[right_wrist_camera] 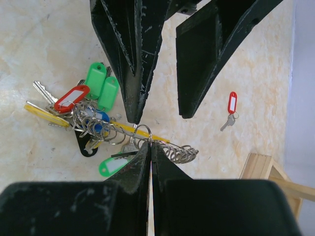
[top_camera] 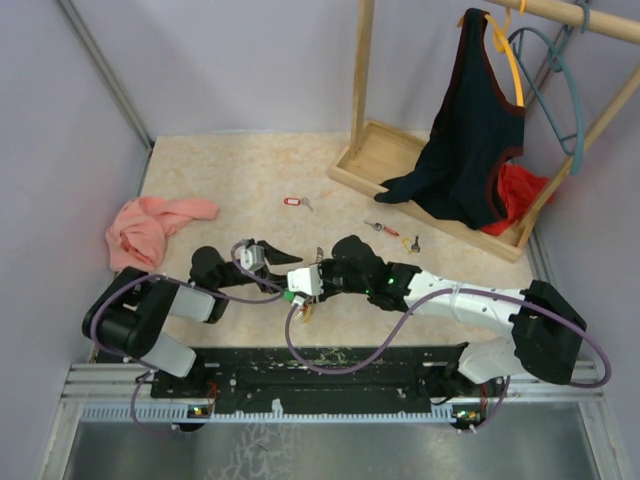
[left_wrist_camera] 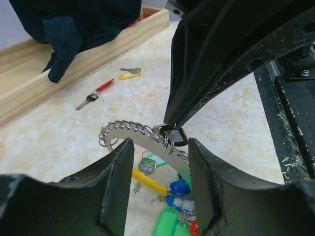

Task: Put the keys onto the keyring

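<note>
The keyring [left_wrist_camera: 129, 132] is a thin silvery band strung with small rings; its bunch of green, blue, red and yellow tagged keys [right_wrist_camera: 93, 93] hangs from it above the table. My left gripper [left_wrist_camera: 160, 145] is open, its fingers [left_wrist_camera: 114, 182] straddling the band. My right gripper [right_wrist_camera: 150, 143] is shut on the small split ring [right_wrist_camera: 142, 132] of a black-tagged key [left_wrist_camera: 173, 136], held against the band. In the top view both grippers meet near the front middle, the left one [top_camera: 272, 252] and the right one [top_camera: 296, 288]. Loose keys lie farther back: red-tagged [top_camera: 295, 203], red [top_camera: 380, 227], yellow [top_camera: 412, 242].
A pink cloth [top_camera: 150, 228] lies at the left. A wooden rack base [top_camera: 372, 160] stands at the back right with a dark garment [top_camera: 470, 130], a red cloth [top_camera: 515, 195] and a teal hanger [top_camera: 560, 90]. Purple cables loop by the arms.
</note>
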Robot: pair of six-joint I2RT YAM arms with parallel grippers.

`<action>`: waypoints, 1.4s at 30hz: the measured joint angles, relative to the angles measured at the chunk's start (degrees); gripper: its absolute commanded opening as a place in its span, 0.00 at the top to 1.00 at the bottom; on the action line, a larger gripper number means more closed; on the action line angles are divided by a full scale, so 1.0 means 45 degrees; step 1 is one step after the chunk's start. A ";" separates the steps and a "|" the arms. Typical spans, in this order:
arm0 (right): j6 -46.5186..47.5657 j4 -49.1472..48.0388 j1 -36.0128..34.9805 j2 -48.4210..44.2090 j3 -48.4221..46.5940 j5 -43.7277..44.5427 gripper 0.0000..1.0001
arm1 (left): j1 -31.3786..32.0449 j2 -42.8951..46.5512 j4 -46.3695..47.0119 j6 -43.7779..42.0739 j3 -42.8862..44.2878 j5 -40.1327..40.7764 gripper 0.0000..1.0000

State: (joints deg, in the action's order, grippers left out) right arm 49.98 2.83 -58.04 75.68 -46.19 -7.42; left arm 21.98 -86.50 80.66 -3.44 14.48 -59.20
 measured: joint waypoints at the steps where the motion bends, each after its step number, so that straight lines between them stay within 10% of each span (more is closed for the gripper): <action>1: 0.0000 0.0000 0.0000 0.0000 0.0000 0.0000 1.00 | 0.0000 -0.0146 -0.0024 0.0029 0.0049 -0.0078 0.48; 40: -0.0486 -0.0010 -0.0015 -0.0714 0.0039 -0.0374 1.00 | 0.0180 -0.2424 0.1433 0.3808 0.0068 0.0821 0.84; 42: -0.0602 -0.0063 -0.0049 -0.0835 0.0170 -0.0379 1.00 | 0.0185 -0.2205 0.1443 0.3857 -0.0015 0.1054 1.00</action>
State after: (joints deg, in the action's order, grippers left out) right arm 47.27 2.55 -58.26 71.92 -45.43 -9.13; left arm 22.81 -96.42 87.15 13.91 14.41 -54.46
